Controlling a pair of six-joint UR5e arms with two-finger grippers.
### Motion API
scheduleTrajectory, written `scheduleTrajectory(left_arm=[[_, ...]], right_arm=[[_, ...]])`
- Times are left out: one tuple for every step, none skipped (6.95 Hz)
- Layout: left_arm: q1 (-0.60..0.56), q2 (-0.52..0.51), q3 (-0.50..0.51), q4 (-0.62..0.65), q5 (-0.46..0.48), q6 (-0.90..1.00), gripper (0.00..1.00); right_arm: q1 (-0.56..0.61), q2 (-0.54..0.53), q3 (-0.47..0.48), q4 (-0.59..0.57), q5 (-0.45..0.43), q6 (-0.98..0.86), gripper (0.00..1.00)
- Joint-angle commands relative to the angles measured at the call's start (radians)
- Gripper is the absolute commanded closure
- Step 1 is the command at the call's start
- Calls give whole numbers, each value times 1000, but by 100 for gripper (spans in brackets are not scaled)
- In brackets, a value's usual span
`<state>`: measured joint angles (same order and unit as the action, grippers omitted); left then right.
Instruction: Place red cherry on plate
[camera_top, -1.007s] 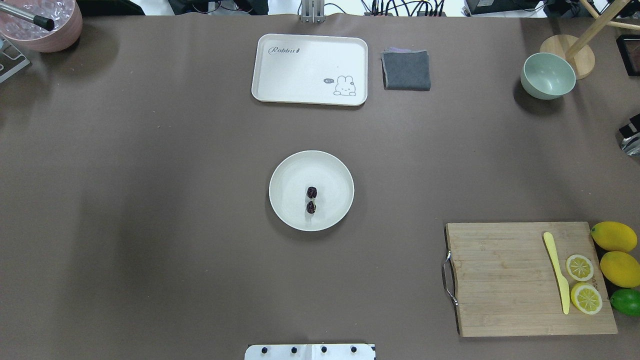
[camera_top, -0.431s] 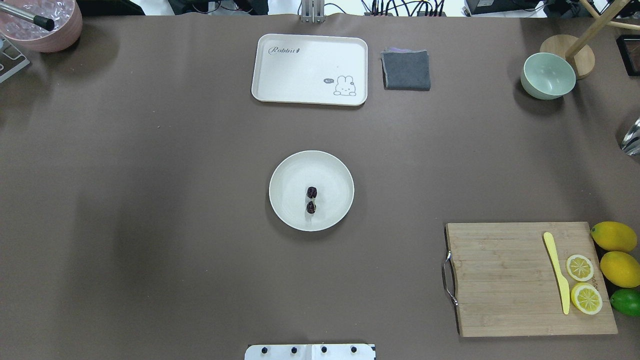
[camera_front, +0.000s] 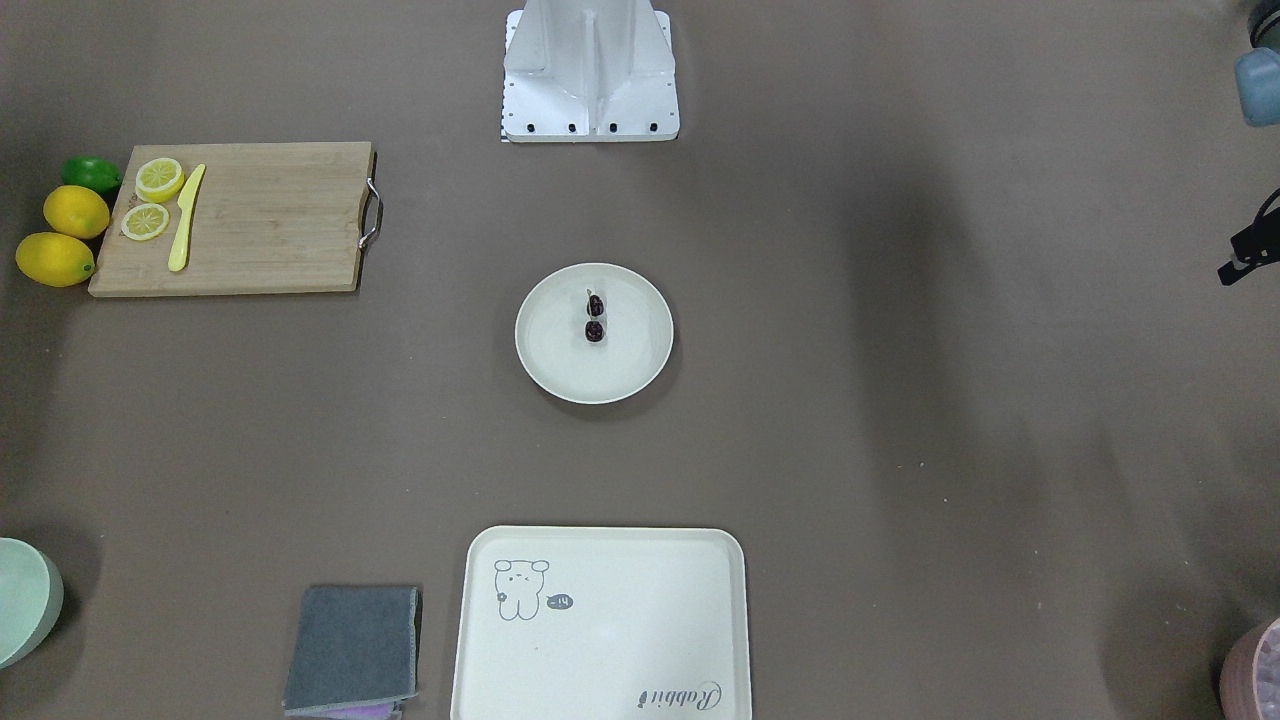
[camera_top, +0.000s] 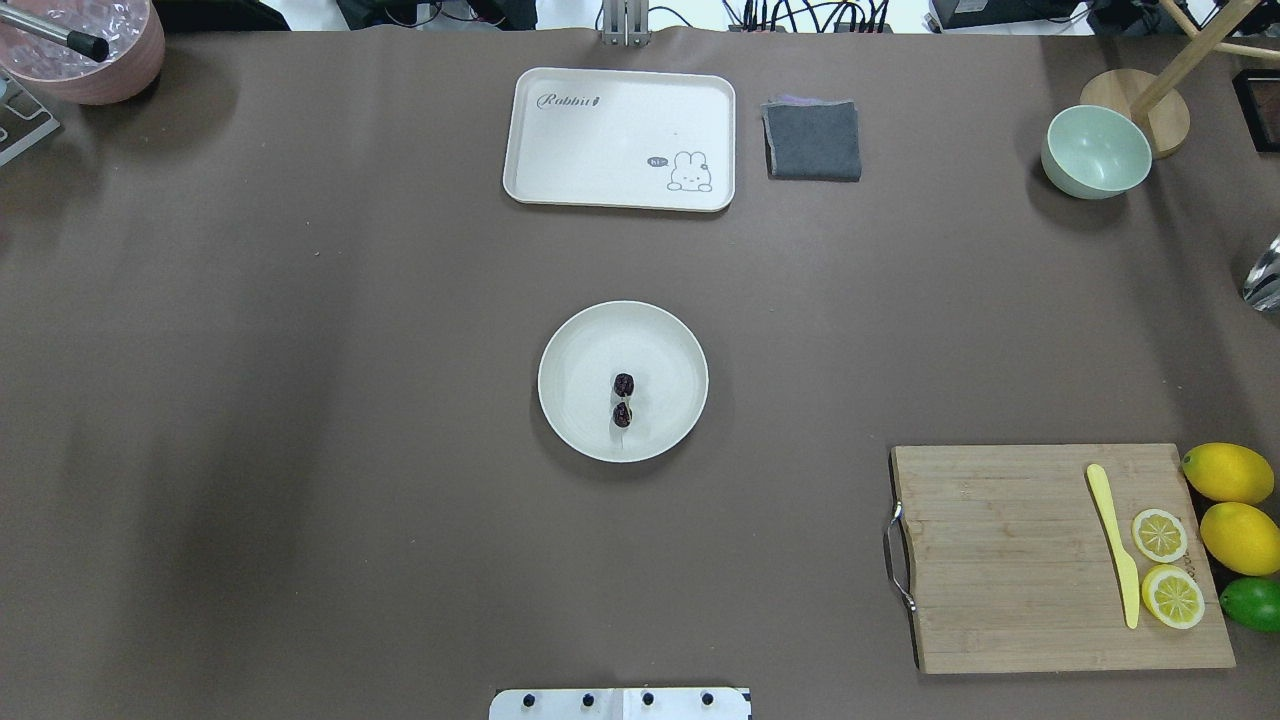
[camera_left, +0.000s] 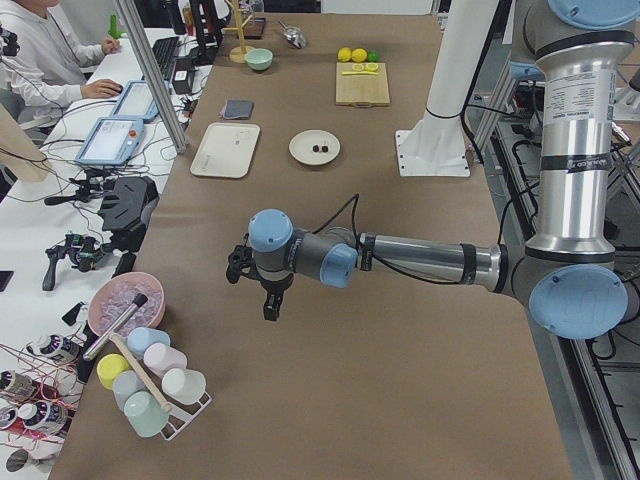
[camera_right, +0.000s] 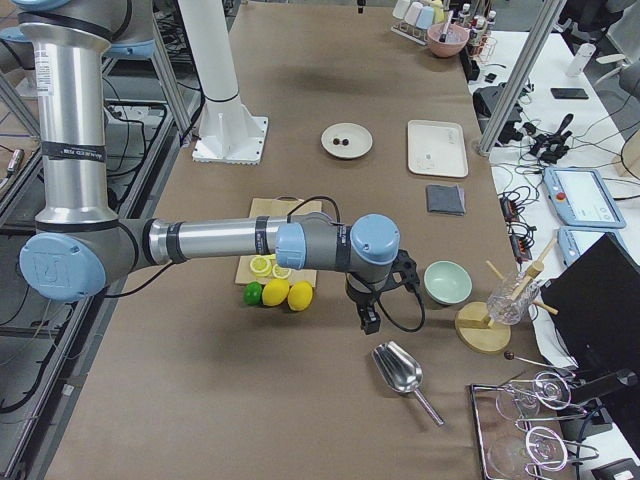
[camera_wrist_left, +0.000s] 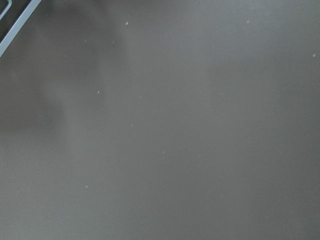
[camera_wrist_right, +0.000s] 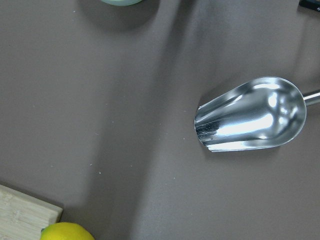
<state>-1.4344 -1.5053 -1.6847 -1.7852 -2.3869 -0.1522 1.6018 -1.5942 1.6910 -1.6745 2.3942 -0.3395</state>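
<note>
The red cherry (camera_top: 623, 399), a pair of dark maroon balls on one stem, lies near the middle of the round off-white plate (camera_top: 575, 345) at the table's centre. The front-facing view shows the cherry (camera_front: 594, 321) on the plate (camera_front: 600, 375) too. My left gripper (camera_left: 269, 308) hangs over bare table far off towards the left end. My right gripper (camera_right: 369, 320) hovers near the right end, beside the lemons. Neither wrist view shows any fingers, and I cannot tell whether either gripper is open or shut.
A rabbit tray (camera_top: 620, 140) and a grey cloth (camera_top: 812, 140) lie at the far edge. At the right are a green bowl (camera_top: 1095, 150), a cutting board (camera_top: 1000, 560) with a yellow knife (camera_top: 1115, 545), lemon slices, lemons and a metal scoop (camera_wrist_right: 250, 115).
A black part of the right gripper at the overhead view's right edge has slid out of view. Cherry and plate have not moved.
</note>
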Motion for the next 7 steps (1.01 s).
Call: scheduleTrajectory(left_arm=[[-73,46,-4,0,6,20,2],[-96,46,-10,-3,2,20,2],[-103,48,-35,-5,9,22,2],[-98,42,-33,-3,29,22,2],[-100,45,-32,-6,40,23,2],[-101,46,-38,-6,40,23,2],[-100,48,-36,-6,38,23,2]], right_arm=[[49,-39,10,2,-12,-13,0],[50,-35,10,4,-13,-10,0],[53,-29,13,4,-13,-12,0],[70,-29,24,4,-15,-12,0],[73,-32,35,4,-15,-12,0],[75,-29,36,4,-17,-13,0],[76,-29,51,4,-21,-12,0]])
